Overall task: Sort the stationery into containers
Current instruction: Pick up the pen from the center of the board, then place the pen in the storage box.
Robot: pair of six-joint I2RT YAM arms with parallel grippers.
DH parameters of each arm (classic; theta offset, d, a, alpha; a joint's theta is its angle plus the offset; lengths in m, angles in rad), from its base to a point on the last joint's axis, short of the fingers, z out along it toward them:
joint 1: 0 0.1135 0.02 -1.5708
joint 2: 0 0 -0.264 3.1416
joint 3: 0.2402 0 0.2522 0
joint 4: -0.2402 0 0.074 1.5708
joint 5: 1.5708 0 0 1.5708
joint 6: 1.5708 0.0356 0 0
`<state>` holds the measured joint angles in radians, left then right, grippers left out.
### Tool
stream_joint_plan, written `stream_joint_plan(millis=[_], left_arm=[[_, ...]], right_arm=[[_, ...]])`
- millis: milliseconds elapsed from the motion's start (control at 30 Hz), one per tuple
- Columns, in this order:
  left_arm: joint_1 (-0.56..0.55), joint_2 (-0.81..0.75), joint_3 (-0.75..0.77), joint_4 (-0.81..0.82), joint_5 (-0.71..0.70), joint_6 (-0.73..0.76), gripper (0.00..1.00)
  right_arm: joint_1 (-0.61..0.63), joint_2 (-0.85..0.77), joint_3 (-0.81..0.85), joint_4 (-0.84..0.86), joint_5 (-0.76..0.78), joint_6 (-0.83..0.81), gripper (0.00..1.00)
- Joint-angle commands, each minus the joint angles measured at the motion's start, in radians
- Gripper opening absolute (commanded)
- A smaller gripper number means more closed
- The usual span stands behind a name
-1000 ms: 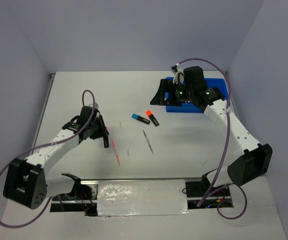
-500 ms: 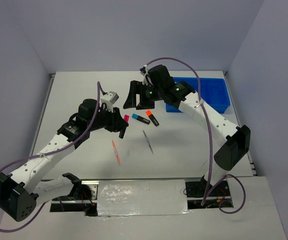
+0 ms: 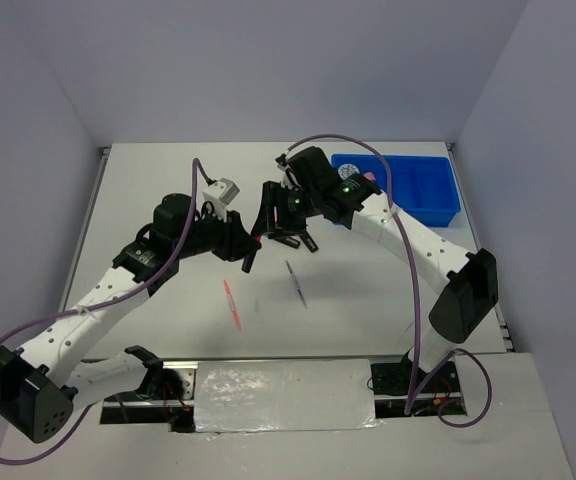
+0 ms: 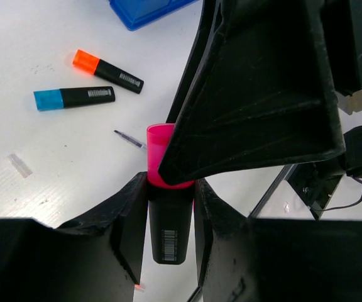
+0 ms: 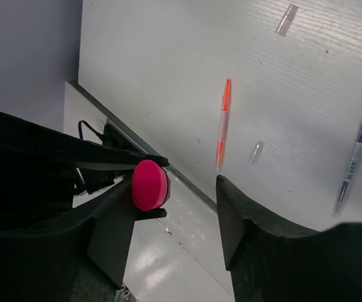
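Observation:
My left gripper (image 4: pixel 170 189) is shut on a black highlighter (image 4: pixel 170 234) with a pink cap (image 4: pixel 161 151), held above the table. My right gripper (image 5: pixel 176 189) stands open around that cap (image 5: pixel 150 184): the cap rests against one finger, and the other finger (image 5: pixel 231 214) is still apart from it. In the top view the two grippers meet at mid-table, left gripper (image 3: pixel 250 256) and right gripper (image 3: pixel 272 224). The blue tray (image 3: pixel 430 205) sits at the back right. An orange-capped highlighter (image 4: pixel 107 70) and a blue-capped highlighter (image 4: pixel 74 97) lie on the table.
An orange pen (image 3: pixel 232 303) and a grey pen (image 3: pixel 296 283) lie on the white table in front of the grippers; both also show in the right wrist view, orange pen (image 5: pixel 222 124) and grey pen (image 5: pixel 354 157). The right arm's cable arches over the tray.
The left arm has lifted the pink-capped highlighter and carried it right, to mid-table. The right arm swung left from the tray to meet it, and its jaws have narrowed around the cap.

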<state>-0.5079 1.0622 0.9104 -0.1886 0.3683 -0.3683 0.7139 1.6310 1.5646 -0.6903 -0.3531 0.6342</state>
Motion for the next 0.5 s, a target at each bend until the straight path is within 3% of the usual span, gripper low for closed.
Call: stream_joint_plan(millis=[0, 67, 100, 167, 333, 367, 400, 433, 467], left_arm=[[-0.003, -0.016, 0.036, 0.106, 0.057, 0.005, 0.01], [-0.003, -0.011, 0.033, 0.112, 0.07, 0.003, 0.02], [-0.003, -0.007, 0.033, 0.112, 0.072, 0.002, 0.02], [-0.003, -0.007, 0.031, 0.11, 0.055, 0.002, 0.03], [-0.003, -0.002, 0.03, 0.12, 0.066, 0.0, 0.09], [-0.003, 0.001, 0.031, 0.118, 0.067, 0.0, 0.11], [-0.003, 0.001, 0.035, 0.117, 0.073, 0.0, 0.17], [-0.003, 0.002, 0.035, 0.121, 0.078, 0.0, 0.19], [-0.003, 0.002, 0.036, 0.121, 0.083, 0.002, 0.23]], right_arm=[[0.016, -0.03, -0.005, 0.035, -0.017, 0.005, 0.57], [0.018, -0.026, -0.009, 0.06, -0.03, 0.012, 0.55], [0.018, -0.025, -0.006, 0.064, -0.049, 0.016, 0.46], [0.019, -0.017, -0.002, 0.077, -0.073, 0.022, 0.39], [0.021, -0.025, -0.028, 0.141, -0.132, 0.039, 0.33], [0.021, -0.019, -0.031, 0.156, -0.141, 0.036, 0.29], [0.021, -0.016, -0.031, 0.169, -0.153, 0.013, 0.11], [0.021, -0.016, -0.032, 0.184, -0.159, 0.003, 0.0], [0.021, -0.017, -0.04, 0.199, -0.152, -0.004, 0.0]])
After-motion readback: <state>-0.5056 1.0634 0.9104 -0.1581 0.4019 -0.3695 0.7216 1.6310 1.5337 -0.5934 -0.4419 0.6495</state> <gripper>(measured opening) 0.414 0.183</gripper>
